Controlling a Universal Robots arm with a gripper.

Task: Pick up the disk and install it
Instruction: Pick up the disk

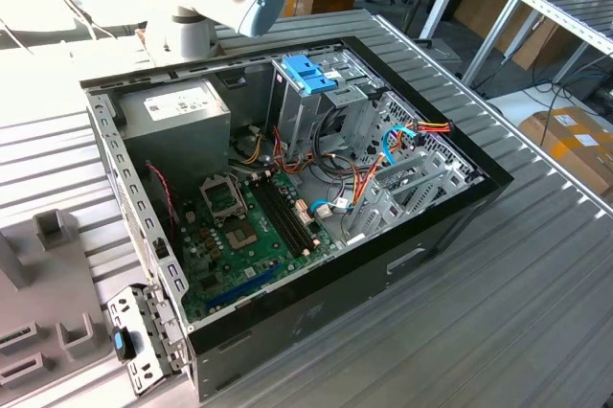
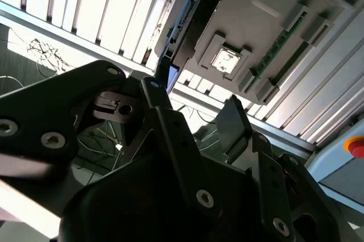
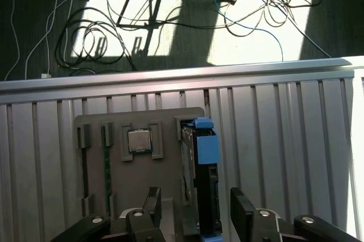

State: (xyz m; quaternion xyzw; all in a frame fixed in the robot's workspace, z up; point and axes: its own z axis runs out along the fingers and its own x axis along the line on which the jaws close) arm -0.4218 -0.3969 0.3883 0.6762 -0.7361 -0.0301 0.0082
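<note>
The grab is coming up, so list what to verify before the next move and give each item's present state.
1. The hand is open: ok, its fingers stand apart.
2. The disk sits on edge in the grey holder tray: ok.
3. The disk is lined up between the fingers: ok in the first wrist view, with a gap on each side.
4. The hand is low enough to grip: cannot tell.
5. A bay in the computer case is free: cannot tell; cables crowd that end.
</note>
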